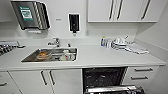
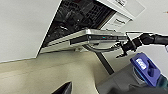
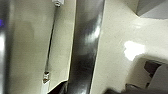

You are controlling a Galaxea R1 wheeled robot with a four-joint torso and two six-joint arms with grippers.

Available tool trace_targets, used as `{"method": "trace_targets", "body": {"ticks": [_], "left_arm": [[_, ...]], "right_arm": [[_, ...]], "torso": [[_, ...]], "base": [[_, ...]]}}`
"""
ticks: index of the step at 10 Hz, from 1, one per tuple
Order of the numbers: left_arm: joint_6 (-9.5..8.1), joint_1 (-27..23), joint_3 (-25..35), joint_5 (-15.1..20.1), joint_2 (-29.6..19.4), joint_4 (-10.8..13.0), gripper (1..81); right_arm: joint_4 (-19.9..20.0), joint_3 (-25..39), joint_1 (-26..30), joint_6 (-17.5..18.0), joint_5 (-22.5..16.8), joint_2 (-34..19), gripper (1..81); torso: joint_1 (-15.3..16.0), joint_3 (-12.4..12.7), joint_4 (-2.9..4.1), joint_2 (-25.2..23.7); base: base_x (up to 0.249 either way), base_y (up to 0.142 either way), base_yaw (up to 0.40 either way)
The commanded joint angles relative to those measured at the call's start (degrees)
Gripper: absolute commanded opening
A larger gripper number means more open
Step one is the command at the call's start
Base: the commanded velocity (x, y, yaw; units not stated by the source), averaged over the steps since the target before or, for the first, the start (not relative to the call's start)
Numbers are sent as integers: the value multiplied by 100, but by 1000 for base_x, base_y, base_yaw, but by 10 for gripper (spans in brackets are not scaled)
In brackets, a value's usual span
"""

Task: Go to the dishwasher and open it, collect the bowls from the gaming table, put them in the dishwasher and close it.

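Opening of the built-in dishwasher with brushed steel front [image 2: 100, 37] seems the step in hand, its door half lowered just beside the right gripper [image 2: 123, 50], whose grip I cannot tell, so next move calls for pulling downward.

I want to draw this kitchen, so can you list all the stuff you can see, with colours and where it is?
dishwasher: one, dark inside, steel door partly down, under the counter.
sink: one, steel, set in the counter; items inside, one orange, too blurred to name.
tap: one, silver, behind the sink.
counter: one, white.
paper dispenser: one, grey, on the wall.
soap dispenser: one, black, on the wall.
bottle: one, blue, yellow-topped, at the counter's back.
dishes: a pale pile beside the bottle.
cabinets: white, dark bar handles, above and below.
right gripper: one, black, at the dishwasher door's edge.
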Motion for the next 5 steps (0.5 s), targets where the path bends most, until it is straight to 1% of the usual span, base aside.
{"method": "trace_targets", "body": {"ticks": [1,3,5], "left_arm": [[10,-429,184,101,-260,95,811],[10,-429,158,136,-225,95,811],[10,-429,122,145,-207,95,811]], "right_arm": [[192,-321,194,-36,-235,290,811],[192,-708,-26,-54,1,554,811],[192,-903,-193,-63,231,564,811]], "torso": [[0,0,0,0],[0,0,0,-2],[0,0,0,-2]], "base": [[-103,0,0],[-103,0,0],[-103,0,0]]}}
